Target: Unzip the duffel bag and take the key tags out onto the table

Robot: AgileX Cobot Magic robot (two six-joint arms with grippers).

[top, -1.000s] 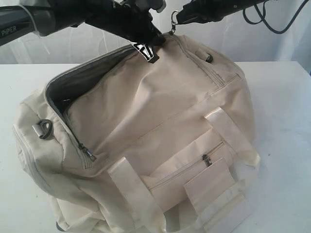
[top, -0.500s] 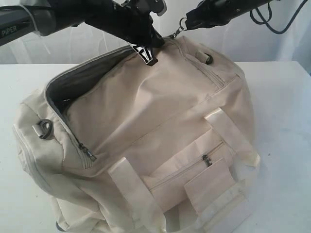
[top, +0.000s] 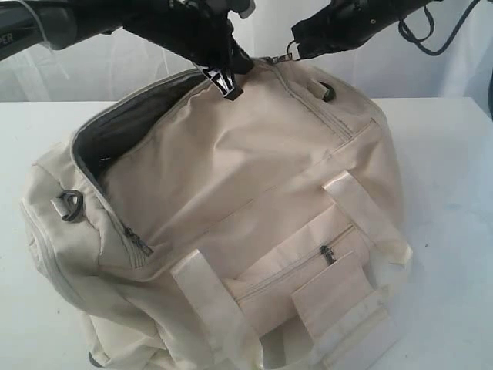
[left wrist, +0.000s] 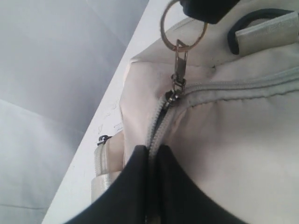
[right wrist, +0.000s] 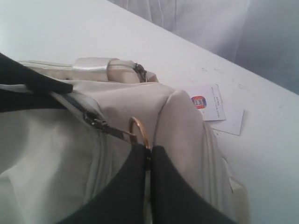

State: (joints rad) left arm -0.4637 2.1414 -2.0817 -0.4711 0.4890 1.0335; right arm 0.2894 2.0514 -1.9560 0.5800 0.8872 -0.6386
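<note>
Cream duffel bag [top: 254,169] sits on the white desk [top: 451,177], its zipper partly open. Right tool [right wrist: 148,154] pinches the pull ring [right wrist: 139,130]; left tool [left wrist: 150,151] clamps fabric beside the track. The unzipping likely calls for further pulling. Compared with a second ago, the ring sits further right. Key tags are not visible.

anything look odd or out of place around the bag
A small printed card lies loose on the table beside the end of the duffel bag. It looks like stray paper. The bag itself looks undamaged.
</note>
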